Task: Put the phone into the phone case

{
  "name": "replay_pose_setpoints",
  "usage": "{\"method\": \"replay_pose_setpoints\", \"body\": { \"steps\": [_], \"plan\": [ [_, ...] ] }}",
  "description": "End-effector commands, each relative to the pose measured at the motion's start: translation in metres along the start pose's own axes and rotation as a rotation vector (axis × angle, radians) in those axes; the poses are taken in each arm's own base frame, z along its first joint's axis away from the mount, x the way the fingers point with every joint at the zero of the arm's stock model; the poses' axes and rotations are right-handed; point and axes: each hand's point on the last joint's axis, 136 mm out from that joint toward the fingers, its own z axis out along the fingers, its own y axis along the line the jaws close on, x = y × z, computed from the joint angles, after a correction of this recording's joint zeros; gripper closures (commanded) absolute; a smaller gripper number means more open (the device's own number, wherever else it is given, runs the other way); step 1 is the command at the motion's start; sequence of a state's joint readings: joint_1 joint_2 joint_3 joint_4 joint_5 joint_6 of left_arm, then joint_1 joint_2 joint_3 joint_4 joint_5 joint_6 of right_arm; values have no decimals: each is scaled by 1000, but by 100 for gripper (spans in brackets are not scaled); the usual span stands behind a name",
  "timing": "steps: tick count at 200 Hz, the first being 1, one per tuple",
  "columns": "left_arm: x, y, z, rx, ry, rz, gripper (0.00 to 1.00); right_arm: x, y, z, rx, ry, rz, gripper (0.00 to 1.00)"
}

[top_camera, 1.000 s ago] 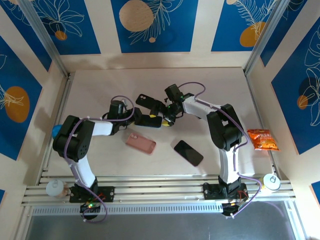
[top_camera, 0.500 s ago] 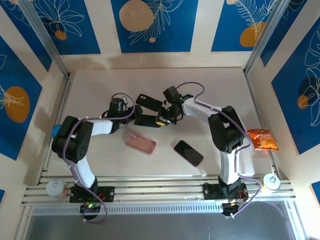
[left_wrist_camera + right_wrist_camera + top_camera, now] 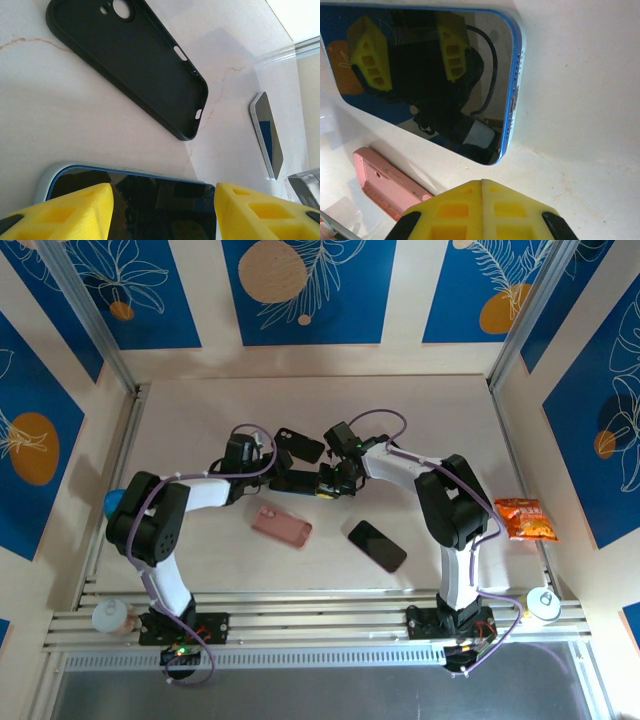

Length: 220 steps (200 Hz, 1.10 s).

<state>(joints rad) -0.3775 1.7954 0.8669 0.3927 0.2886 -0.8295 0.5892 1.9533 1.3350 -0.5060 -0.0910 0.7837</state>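
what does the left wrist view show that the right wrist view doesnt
Left wrist view: the empty black case lying open side up, a second phone off to the right, and the left gripper with its yellow fingers apart. Right wrist view: the pink case and the right gripper, shut. Both: the blue-edged phone on the pale table.

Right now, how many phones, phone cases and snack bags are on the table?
Phones: 2, the blue-edged phone and the dark-screened phone
Cases: 2, the black rubbery phone case and the pink phone case
Snack bags: 1, the orange snack bag
Total: 5
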Motion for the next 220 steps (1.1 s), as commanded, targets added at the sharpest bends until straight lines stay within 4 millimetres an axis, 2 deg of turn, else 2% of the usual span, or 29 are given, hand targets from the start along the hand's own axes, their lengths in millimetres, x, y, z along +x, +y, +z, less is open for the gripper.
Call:
{"method": "replay_pose_setpoints", "body": {
  "steps": [1, 73, 143, 220],
  "plan": [
    [8, 2, 8, -5, 36, 1, 44, 1, -9, 8, 41, 15, -13, 100],
    [20, 23, 10, -65, 60, -4, 44, 4, -22, 23, 117, 59, -32, 100],
    [22, 26, 6, -82, 63, 11, 44, -10, 8, -12, 52, -28, -69, 100],
    [25, 35, 3, -111, 56, 4, 45, -21, 19, -16, 24, -54, -75, 100]
  ]
}}
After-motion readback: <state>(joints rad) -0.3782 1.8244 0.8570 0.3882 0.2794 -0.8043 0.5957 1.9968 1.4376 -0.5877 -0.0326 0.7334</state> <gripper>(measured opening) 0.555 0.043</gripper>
